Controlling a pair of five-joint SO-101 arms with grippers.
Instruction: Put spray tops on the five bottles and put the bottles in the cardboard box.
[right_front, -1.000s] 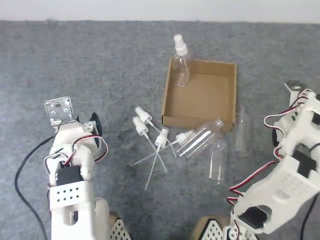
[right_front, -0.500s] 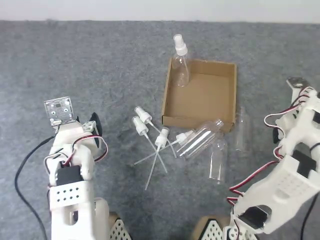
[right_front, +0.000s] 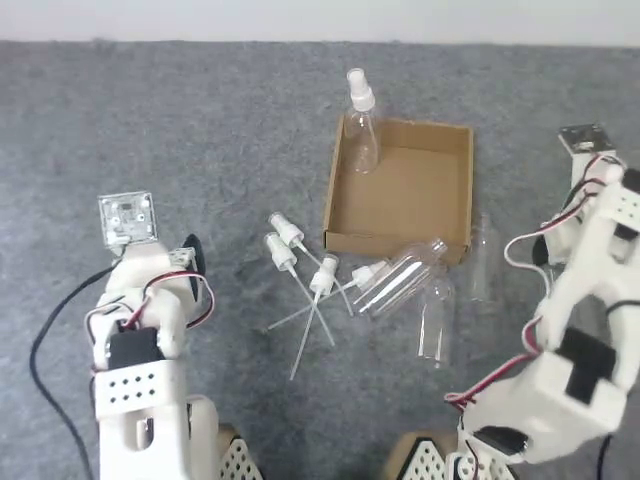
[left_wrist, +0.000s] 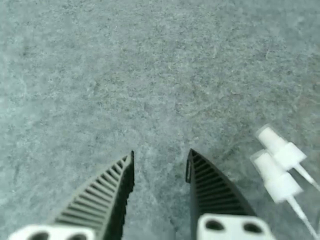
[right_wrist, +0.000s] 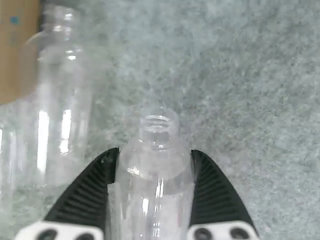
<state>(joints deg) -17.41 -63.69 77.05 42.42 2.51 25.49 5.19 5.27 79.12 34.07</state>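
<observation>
Spreading grey carpet, pale far strip, right tool gripping bottle

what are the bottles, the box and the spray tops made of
The bottles look like clear, glossy plastic: the grey mat shows through them and light streaks run along their walls. The box is brown matte cardboard with folded walls. The spray tops seem to be smooth, opaque white plastic with thin, pale tubes.

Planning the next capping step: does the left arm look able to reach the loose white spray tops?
Probably yes: the left pincer is open over bare grey carpet, and the white plastic spray tops lie close beside it with nothing between.
</observation>
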